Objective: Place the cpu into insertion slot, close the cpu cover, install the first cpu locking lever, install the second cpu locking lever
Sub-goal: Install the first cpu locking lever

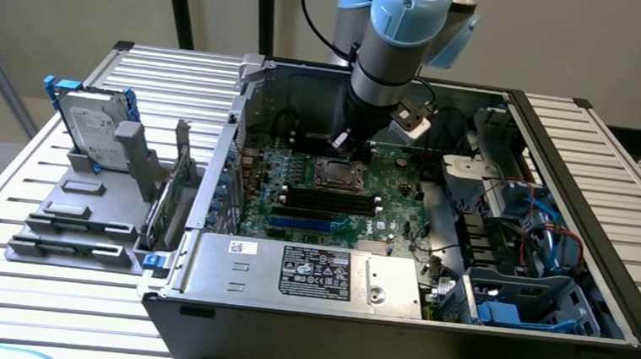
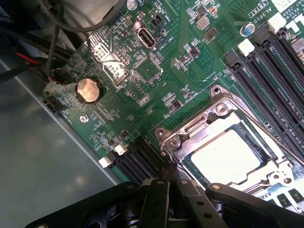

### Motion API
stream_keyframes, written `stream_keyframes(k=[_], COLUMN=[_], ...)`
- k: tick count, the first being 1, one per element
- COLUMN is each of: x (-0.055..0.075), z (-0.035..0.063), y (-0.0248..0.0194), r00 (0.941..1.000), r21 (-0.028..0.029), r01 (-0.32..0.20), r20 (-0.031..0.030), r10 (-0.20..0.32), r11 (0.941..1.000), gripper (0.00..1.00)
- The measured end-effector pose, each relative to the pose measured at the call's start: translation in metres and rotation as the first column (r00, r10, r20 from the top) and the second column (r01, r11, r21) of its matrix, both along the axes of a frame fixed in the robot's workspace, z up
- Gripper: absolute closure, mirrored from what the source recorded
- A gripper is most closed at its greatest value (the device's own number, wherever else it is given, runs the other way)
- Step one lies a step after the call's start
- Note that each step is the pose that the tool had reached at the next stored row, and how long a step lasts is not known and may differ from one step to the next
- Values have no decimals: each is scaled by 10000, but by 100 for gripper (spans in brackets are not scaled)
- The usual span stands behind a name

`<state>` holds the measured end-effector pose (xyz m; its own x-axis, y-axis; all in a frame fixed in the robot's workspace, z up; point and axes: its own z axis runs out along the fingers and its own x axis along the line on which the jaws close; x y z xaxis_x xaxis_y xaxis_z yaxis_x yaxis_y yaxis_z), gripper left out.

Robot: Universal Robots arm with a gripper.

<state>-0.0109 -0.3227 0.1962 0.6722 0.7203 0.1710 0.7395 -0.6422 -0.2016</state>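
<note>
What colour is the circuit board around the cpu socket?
Green, clearest in the wrist view: the circuit board around the insertion slot.

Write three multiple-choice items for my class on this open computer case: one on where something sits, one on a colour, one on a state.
1. Where does the cpu lie?
A. On the slatted table outside the case
B. In the insertion slot, framed by the cpu cover
C. On top of the power supply

2. What colour is the circuit board around the socket?
A. Green
B. Red
C. White

3. How does the gripper stand?
A. Wide open
B. Shut on a cable
C. Shut, holding nothing, close by the corner of the socket

Answers:
1 B: the wrist view shows the pale chip inside the insertion slot, with the cpu cover lying round it.
2 A: the board is green in both views.
3 C: the dark fingers meet, with nothing between them.
</note>
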Motion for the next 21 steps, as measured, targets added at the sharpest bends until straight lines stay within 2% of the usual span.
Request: stream_keyframes(k=[16, 21], x=[0, 0], z=[-20, -23], y=[-6, -6], r00=[10000, 10000], r21=[103, 190], r01=[-41, -52], r20=[-2, 0], r10=[41, 52], r11=[9999, 9998], gripper=[89, 89])
